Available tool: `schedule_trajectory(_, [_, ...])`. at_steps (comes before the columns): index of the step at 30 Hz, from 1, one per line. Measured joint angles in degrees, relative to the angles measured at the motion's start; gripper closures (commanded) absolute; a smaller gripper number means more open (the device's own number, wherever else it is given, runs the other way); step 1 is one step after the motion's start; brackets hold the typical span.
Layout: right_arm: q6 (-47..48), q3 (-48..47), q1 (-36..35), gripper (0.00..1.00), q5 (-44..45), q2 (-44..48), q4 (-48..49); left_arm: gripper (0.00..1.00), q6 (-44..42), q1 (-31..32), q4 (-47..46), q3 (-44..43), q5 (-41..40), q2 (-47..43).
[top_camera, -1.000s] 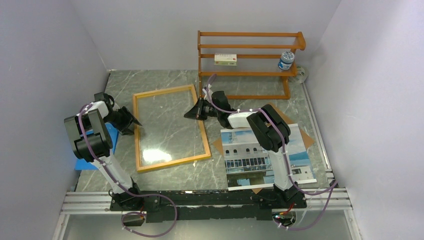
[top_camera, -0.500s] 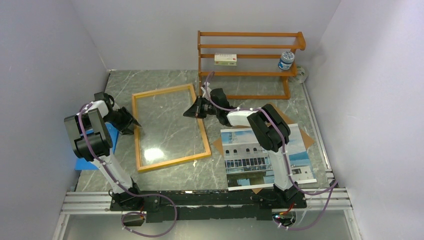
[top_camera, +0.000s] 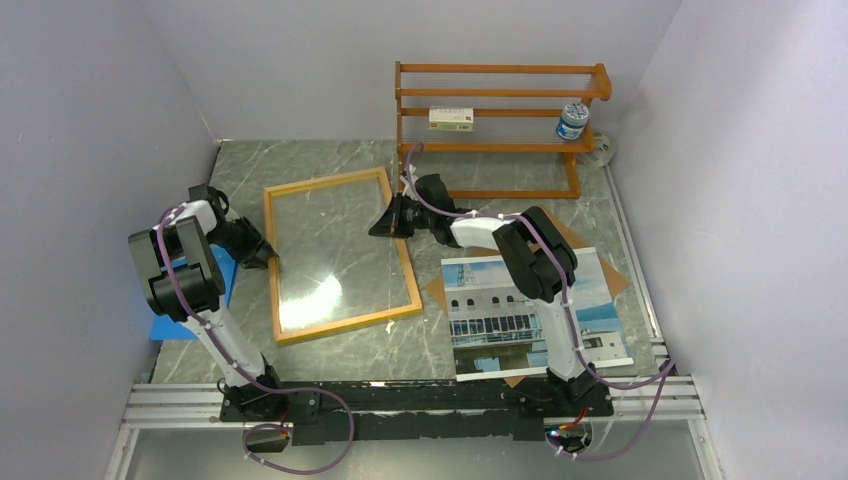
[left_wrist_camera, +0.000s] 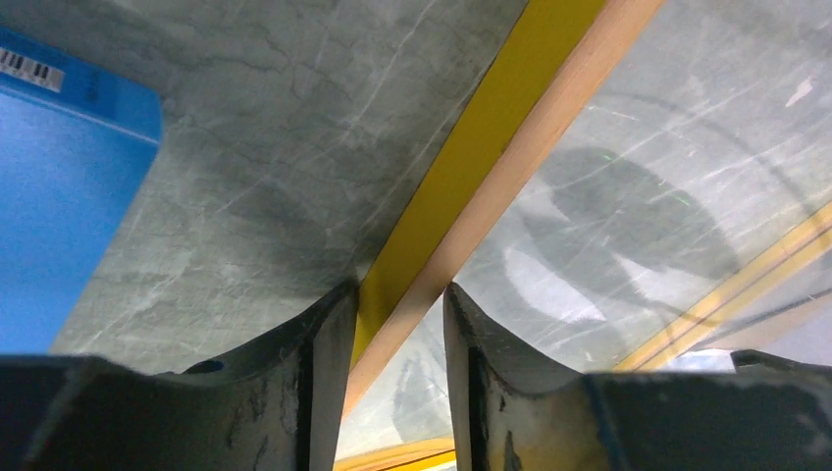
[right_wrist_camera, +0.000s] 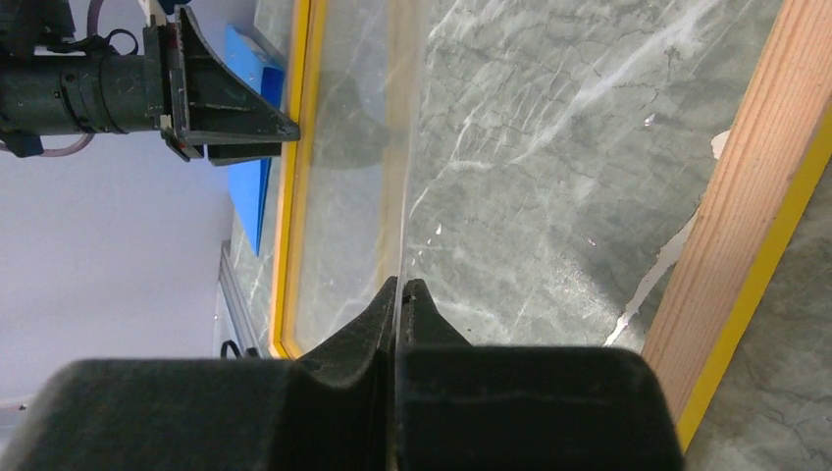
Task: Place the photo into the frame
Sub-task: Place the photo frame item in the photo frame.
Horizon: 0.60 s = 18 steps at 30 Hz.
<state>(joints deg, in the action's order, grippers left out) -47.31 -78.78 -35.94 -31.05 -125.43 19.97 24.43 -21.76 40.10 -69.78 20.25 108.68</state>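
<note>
The frame [top_camera: 340, 325] lies on the table, wood-coloured back up, with a clear pane [top_camera: 330, 260] in it. My left gripper [top_camera: 268, 252] closes round its left rail; in the left wrist view the yellow and wood rail [left_wrist_camera: 491, 147] runs between the fingers of that gripper [left_wrist_camera: 399, 289]. My right gripper [top_camera: 378, 228] is shut on the pane's right edge, seen edge-on in the right wrist view [right_wrist_camera: 402, 283], with the frame's right rail [right_wrist_camera: 746, 196] beside it. The photo [top_camera: 480, 320] lies face up at the right, partly hidden by the right arm.
A brown cardboard backing [top_camera: 612, 278] lies under the photo. A blue sheet [top_camera: 160, 325] lies under the left arm. The orange-brown rack [top_camera: 500, 145] at the back holds a white box [top_camera: 451, 119] and a jar [top_camera: 572, 120]. Walls close in both sides.
The right gripper has shifted slightly toward the back, and the bright reflection on the pane has moved up and to the right. The left gripper stays at the left rail.
</note>
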Motion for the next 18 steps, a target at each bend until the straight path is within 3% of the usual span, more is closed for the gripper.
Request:
schedule_trajectory(5, [0.7, -1.3, 0.0, 1.00, -0.1, -0.4, -1.9, 0.65, -1.3, 0.1, 0.5, -0.4, -0.8, 0.1])
schedule_trajectory(18, [2.9, -4.1, 0.3, 1.00, -1.2, -1.7, -4.9, 0.66, -3.8, 0.5, 1.2, -1.1, -1.1, 0.4])
